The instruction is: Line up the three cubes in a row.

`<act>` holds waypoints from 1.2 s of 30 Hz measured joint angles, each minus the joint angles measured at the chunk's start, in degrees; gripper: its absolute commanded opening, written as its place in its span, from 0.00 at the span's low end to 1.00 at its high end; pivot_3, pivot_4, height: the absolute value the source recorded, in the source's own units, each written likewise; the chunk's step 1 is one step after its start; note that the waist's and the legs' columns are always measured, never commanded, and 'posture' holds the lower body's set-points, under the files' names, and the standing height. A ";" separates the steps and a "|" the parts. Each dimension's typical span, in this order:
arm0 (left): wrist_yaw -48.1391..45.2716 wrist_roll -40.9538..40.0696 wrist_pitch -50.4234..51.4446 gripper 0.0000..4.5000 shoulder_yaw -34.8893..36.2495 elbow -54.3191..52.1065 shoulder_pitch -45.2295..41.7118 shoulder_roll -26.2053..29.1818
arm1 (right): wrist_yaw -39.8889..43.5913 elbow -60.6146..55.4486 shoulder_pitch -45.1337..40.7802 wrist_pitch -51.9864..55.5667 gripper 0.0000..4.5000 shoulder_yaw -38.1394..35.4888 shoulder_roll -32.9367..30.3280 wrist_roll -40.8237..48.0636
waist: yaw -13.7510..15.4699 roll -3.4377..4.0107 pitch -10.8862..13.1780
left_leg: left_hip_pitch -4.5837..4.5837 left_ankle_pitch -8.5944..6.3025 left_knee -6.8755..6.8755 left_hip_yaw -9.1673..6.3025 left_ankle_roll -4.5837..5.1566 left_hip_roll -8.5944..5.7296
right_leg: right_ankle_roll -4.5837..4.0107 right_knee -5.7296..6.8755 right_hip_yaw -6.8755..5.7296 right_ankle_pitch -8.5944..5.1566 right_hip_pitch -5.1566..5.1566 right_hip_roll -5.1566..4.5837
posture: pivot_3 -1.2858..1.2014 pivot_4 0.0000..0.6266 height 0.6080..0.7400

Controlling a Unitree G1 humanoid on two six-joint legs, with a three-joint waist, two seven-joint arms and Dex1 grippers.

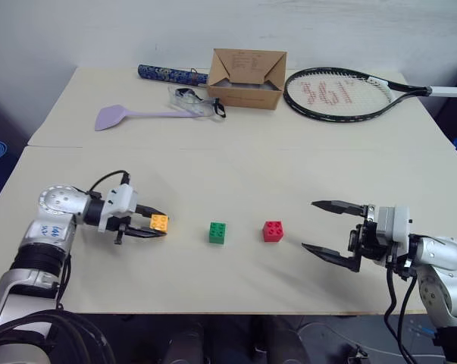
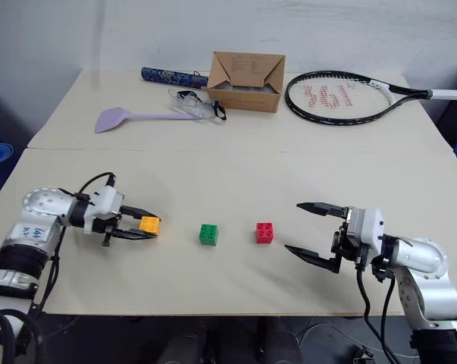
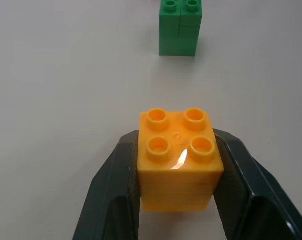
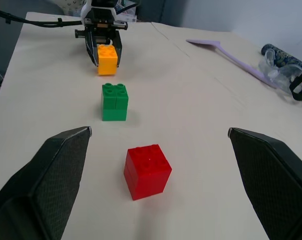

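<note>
Far L on the pale counter (image 1: 236,163), the left hand (image 1: 154,225) points to the right w/ both fingers clamped on the yellow-orange cube (image 1: 159,222); the L wrist view shows this best, fingers (image 3: 118,195) pressed flat against the cube's two sides, four studs up. Can't tell from any view whether the cube sits on the counter or is slightly raised. Next to the right is the green cube (image 1: 218,233), apart from the yellow-orange one, then the red cube (image 1: 273,231), also w/ a gap; the three lie roughly in one line across the front of the counter. The R wrist view looks down that line: red nearest, turned a bit askew vs. green, yellow-orange farthest. Far R, the right hand (image 1: 325,228) points toward the red cube, fingers spread wide, holding nothing, well short of it. At the back, per head views: lilac spatula (image 1: 129,116), dark patterned tube (image 1: 171,73), clear goggles (image 1: 194,101), cardboard box (image 1: 246,78), tennis racket (image 1: 342,93).
</note>
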 measured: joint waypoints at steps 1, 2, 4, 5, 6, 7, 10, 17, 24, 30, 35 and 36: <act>0.00 -0.28 -0.12 0.33 -0.23 0.05 0.00 -0.09 | -0.20 -0.37 0.63 0.07 1.00 -0.27 0.00 -0.02 | -0.01 0.00 0.00 | 0.00 0.00 0.03 0.00 0.00 0.00 | 0.00 0.00 0.01 0.00 0.00 0.00 | 0.52 0.24 1.00; 0.00 -0.33 -0.14 0.33 -0.33 0.05 0.00 -0.19 | -0.30 -0.58 0.80 0.08 1.00 -0.39 0.00 -0.02 | -0.01 0.00 0.00 | 0.00 0.00 0.04 0.00 0.01 -0.01 | 0.01 0.01 0.01 0.01 0.01 -0.01 | 0.52 0.24 1.00; 0.00 -0.91 -0.10 0.33 -0.73 0.02 0.06 -1.00 | -0.68 -1.69 1.46 0.14 1.00 -1.14 0.00 -0.03 | -0.01 0.00 0.00 | 0.00 0.00 0.06 -0.01 0.02 -0.01 | 0.02 0.03 0.03 0.01 0.02 -0.01 | 0.52 0.24 1.00; 0.00 -1.27 -0.08 0.33 -0.84 0.00 0.14 -1.72 | -0.92 -1.99 1.63 0.21 1.00 -1.34 -0.09 -0.03 | 0.01 0.00 0.00 | 0.00 0.00 0.08 -0.01 0.02 -0.01 | 0.02 0.03 0.03 0.01 0.02 -0.02 | 0.52 0.24 1.00; 0.00 -1.47 -0.08 0.33 -0.95 -0.01 0.16 -1.99 | -1.03 -2.06 1.64 0.25 1.00 -1.34 -0.09 -0.03 | 0.03 0.00 0.00 | 0.00 0.00 0.09 -0.02 0.03 -0.01 | 0.02 0.03 0.03 0.01 0.02 -0.02 | 0.52 0.24 1.00; 0.00 -1.55 -0.08 0.33 -1.01 -0.01 0.16 -2.11 | -1.09 -2.08 1.66 0.28 1.00 -1.34 -0.09 -0.03 | 0.05 0.00 0.00 | 0.00 -0.01 0.09 -0.02 0.03 -0.01 | 0.03 0.03 0.03 0.01 0.02 -0.03 | 0.52 0.24 1.00; 0.00 -1.84 -0.09 0.33 -1.26 -0.01 0.15 -2.20 | -1.24 -2.10 1.87 0.52 1.00 -1.34 -0.09 -0.04 | 0.05 0.00 0.00 | 0.00 -0.01 0.09 -0.02 0.04 -0.02 | 0.03 0.03 0.03 0.02 0.02 -0.03 | 0.52 0.24 1.00; 0.00 -1.85 0.60 0.54 -1.56 0.00 0.16 -2.32 | -1.17 -2.10 1.98 0.92 1.00 -1.33 -0.09 -0.18 | 0.03 0.00 0.00 | 0.00 -0.01 0.09 -0.02 0.04 -0.02 | 0.03 0.03 0.03 0.02 0.03 -0.03 | 0.52 0.24 1.00; 0.12 -1.40 0.48 0.81 3.72 -0.36 4.14 -0.64 | 0.67 -1.09 1.60 0.76 1.00 -1.31 -0.18 -0.21 | -0.27 0.00 0.00 | 0.00 -0.01 0.07 -0.02 0.03 0.03 | 0.03 0.02 0.03 0.02 0.01 -0.01 | 0.52 0.24 1.00; 3.34 -3.03 2.39 0.81 15.51 -9.61 19.42 7.36 | 3.41 3.83 -0.94 0.00 1.00 -3.40 -3.30 -0.23 | -0.77 0.03 0.03 | 0.01 -0.06 0.02 -0.06 0.01 0.10 | 0.02 -0.07 0.06 0.01 -0.01 -0.06 | 0.52 0.24 1.00; 10.40 -3.58 7.92 0.81 29.18 -22.31 39.25 11.60 | 10.36 11.84 -5.11 -1.20 1.00 -6.43 -11.13 -0.28 | -0.57 0.10 0.11 | 0.04 -0.15 0.04 -0.10 0.11 0.08 | 0.01 -0.32 0.10 0.01 0.05 -0.19 | 0.52 0.24 1.00; 11.87 -3.60 9.18 0.81 31.68 -25.04 42.28 11.59 | 12.39 13.17 -5.49 -1.71 1.00 -6.90 -12.59 -0.40 | -0.11 0.11 0.11 | 0.05 -0.17 0.04 -0.15 0.08 0.08 | 0.00 -0.32 0.07 0.00 0.06 -0.20 | 0.52 0.24 1.00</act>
